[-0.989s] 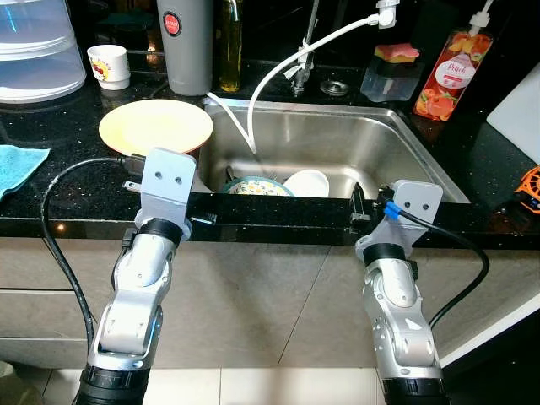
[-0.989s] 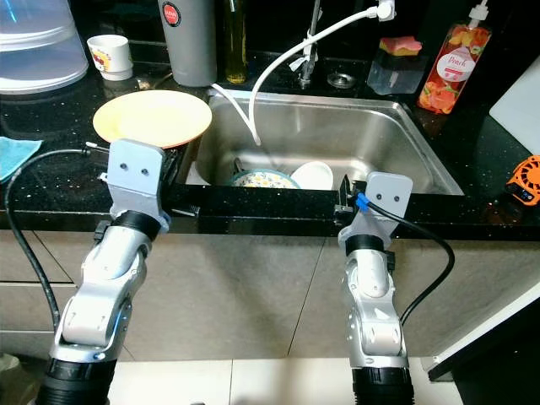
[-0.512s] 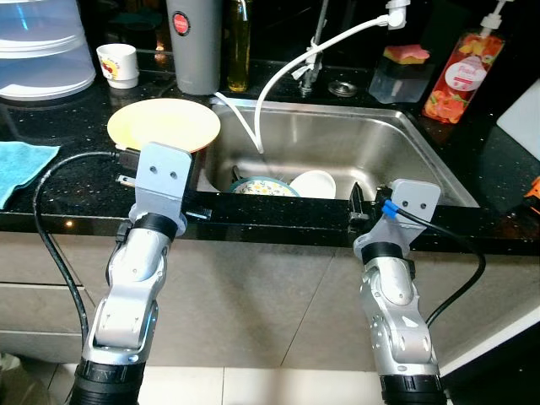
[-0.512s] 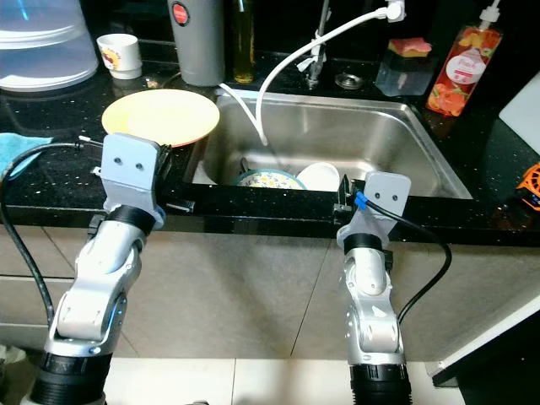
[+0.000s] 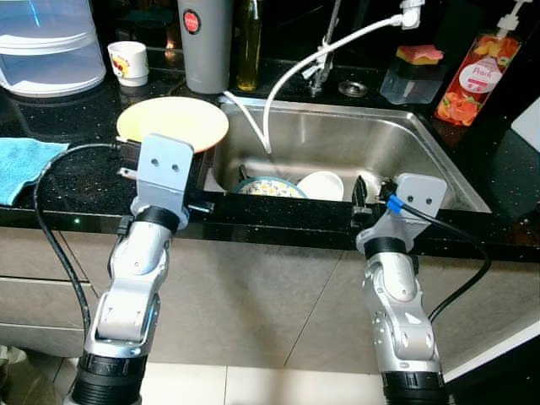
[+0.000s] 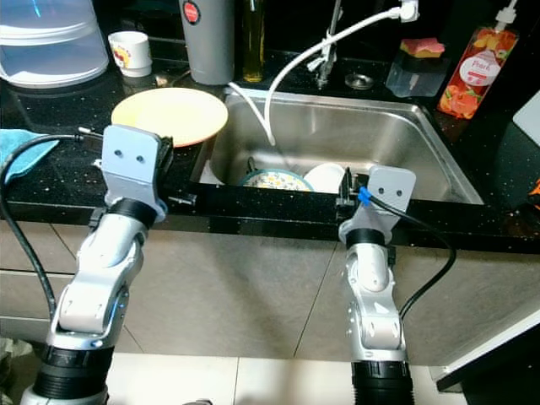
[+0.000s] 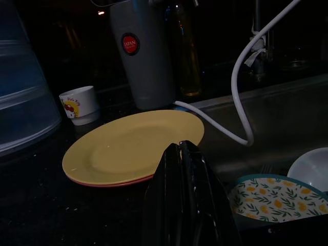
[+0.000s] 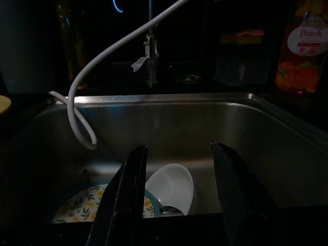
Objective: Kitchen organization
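A yellow plate lies on the black counter left of the steel sink, with a pink rim under it in the left wrist view. In the sink lie a floral-patterned dish and a white bowl. My left gripper is shut and empty, held at the counter's front edge just before the yellow plate. My right gripper is open at the sink's front rim, above the white bowl and floral dish.
A white hose runs from the tap into the sink. A grey flask, an oil bottle, a small cup and a clear container stand behind. A blue cloth lies left; a soap bottle and sponge holder stand right.
The camera has shifted, so the whole scene sits further right. Both arms keep their places at the counter edge, the left gripper shut, the right one open.
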{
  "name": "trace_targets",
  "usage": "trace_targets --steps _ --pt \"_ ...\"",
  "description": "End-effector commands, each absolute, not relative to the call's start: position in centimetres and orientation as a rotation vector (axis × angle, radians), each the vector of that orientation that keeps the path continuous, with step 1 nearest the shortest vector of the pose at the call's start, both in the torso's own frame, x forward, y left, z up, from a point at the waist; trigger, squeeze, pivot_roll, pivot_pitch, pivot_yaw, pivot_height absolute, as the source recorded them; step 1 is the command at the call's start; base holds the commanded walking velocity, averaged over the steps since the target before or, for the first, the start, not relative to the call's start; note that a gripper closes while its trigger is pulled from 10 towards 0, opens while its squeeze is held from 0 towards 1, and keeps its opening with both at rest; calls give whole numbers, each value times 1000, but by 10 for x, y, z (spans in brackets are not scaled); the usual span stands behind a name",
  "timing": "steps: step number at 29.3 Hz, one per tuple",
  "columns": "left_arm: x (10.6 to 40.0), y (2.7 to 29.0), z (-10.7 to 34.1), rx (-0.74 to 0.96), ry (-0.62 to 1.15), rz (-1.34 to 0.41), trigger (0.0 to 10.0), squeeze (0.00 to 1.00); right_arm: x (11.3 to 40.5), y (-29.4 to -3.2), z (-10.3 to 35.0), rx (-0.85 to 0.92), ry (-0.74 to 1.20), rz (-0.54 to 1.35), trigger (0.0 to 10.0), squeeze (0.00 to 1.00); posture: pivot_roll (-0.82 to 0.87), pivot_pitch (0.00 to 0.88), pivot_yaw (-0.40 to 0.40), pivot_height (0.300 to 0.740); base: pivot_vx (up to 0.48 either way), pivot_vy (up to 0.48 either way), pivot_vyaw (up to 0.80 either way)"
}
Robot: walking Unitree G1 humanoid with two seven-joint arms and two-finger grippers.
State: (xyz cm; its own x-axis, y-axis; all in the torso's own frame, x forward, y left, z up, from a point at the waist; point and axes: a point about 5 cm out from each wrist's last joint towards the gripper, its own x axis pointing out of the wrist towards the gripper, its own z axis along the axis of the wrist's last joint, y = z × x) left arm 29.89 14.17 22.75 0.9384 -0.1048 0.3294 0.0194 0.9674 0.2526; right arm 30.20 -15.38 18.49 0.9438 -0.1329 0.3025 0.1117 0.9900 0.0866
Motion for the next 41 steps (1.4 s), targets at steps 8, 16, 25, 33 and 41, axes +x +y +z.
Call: trace_targets --steps 8,16,25,33,41 --pt "301 134 232 251 -357 -80 10000 0 302 -158 185 67 -306 -138 10000 0 270 24 -65 740 0 0 0" --pt "301 133 234 254 -366 -86 10000 0 302 -157 185 69 -307 -139 10000 0 267 28 -68 740 0 0 0" --pt "301 135 233 259 -362 -88 10000 0 302 -157 187 67 -313 -138 10000 0 242 19 -66 740 0 0 0" --pt "300 136 230 262 -355 -87 10000 0 302 -156 187 66 -314 -134 10000 0 240 12 -67 740 0 0 0" --pt "296 137 221 265 -333 -87 10000 0 301 -156 184 62 -309 -129 10000 0 231 0 -65 740 0 0 0"
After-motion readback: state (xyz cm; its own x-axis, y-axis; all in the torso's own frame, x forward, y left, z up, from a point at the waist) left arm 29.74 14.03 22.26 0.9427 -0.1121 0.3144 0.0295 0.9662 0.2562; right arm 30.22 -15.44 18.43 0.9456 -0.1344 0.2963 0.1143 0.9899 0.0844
